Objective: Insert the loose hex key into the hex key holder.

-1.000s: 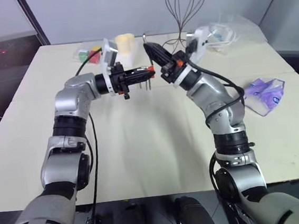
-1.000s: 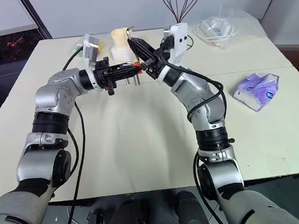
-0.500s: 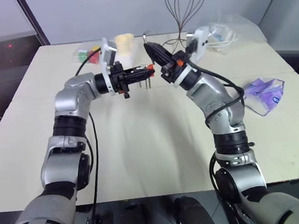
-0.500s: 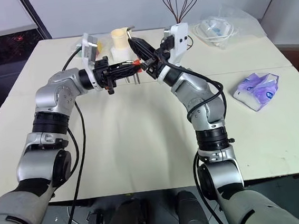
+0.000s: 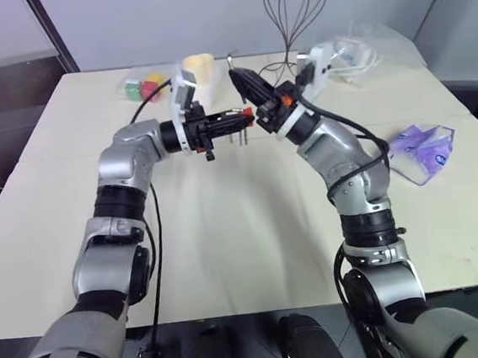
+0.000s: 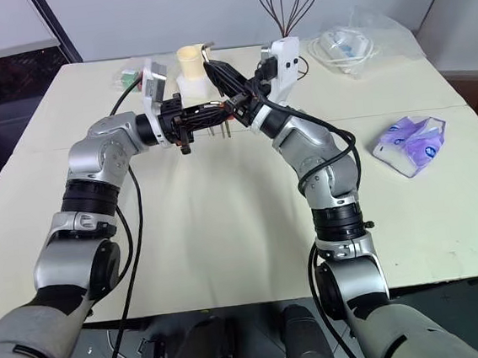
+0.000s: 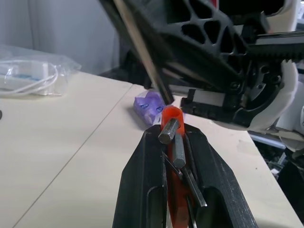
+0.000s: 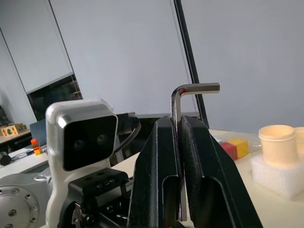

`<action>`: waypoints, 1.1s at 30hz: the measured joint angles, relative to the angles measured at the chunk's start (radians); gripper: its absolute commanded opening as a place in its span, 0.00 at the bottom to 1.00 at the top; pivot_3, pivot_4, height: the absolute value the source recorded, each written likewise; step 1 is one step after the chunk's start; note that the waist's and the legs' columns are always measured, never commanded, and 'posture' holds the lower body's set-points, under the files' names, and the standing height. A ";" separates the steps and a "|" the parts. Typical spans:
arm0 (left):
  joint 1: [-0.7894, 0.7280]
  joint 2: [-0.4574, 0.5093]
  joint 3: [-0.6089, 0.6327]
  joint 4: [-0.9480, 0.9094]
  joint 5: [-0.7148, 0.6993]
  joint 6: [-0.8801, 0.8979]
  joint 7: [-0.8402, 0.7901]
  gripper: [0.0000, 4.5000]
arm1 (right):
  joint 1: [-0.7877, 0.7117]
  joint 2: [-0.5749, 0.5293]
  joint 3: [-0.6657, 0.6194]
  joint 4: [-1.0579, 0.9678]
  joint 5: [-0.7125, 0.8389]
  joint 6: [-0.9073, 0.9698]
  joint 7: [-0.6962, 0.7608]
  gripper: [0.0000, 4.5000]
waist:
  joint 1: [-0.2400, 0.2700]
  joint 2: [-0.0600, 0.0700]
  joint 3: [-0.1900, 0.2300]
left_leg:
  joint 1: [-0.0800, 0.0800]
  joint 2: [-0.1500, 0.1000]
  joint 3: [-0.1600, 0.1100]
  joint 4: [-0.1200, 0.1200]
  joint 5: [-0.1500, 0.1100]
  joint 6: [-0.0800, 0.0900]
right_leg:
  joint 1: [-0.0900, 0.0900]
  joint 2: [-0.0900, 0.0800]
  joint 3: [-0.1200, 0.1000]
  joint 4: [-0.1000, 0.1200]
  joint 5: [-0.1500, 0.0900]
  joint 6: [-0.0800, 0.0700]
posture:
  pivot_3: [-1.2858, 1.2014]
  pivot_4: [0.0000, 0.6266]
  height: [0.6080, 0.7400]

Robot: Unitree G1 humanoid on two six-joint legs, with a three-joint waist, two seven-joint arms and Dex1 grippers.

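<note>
My left gripper (image 5: 244, 116) is shut on the red-orange hex key holder (image 7: 171, 118), held level above the table and pointing right. Short dark keys stick out of the holder between the fingers (image 7: 142, 161). My right gripper (image 8: 179, 124) is shut on the loose hex key (image 8: 177, 102), a thin grey L-shaped rod with its bent end above the fingertips. In the left wrist view the key's long leg (image 7: 142, 52) slants down and its end sits just above the holder's tip. The right gripper (image 5: 236, 73) points up and left, right beside the holder (image 5: 248, 110).
At the table's far edge are coloured blocks (image 5: 144, 85), a cream cup on white foam (image 5: 200, 68), black wire loops (image 5: 297, 4) and a clear plastic bag with a cable (image 5: 362, 44). A purple packet (image 5: 425, 151) lies on the right. The beige table (image 5: 227, 231) stretches below both arms.
The left elbow and forearm have shifted slightly to the right, nudging the holder closer to the right gripper. The right arm has stayed still.
</note>
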 measured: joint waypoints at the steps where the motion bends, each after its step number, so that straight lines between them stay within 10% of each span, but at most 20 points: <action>1: 0.000 0.000 0.001 0.003 0.000 -0.005 0.001 0.00 | 0.000 0.000 0.000 0.000 0.000 0.000 0.000 0.01 | 0.000 0.000 0.000 | 0.000 0.000 0.000 0.000 0.000 0.000 | 0.000 0.000 0.000 0.000 0.000 0.000 | 0.52 0.24 1.00; 33: -0.001 0.008 0.013 -0.030 -0.024 0.033 0.029 0.00 | 0.000 0.007 0.000 0.000 -0.004 -0.007 -0.001 0.01 | 0.000 0.000 0.000 | 0.000 0.000 0.000 0.000 0.000 0.000 | 0.000 0.000 0.000 0.000 0.000 0.000 | 0.52 0.24 1.00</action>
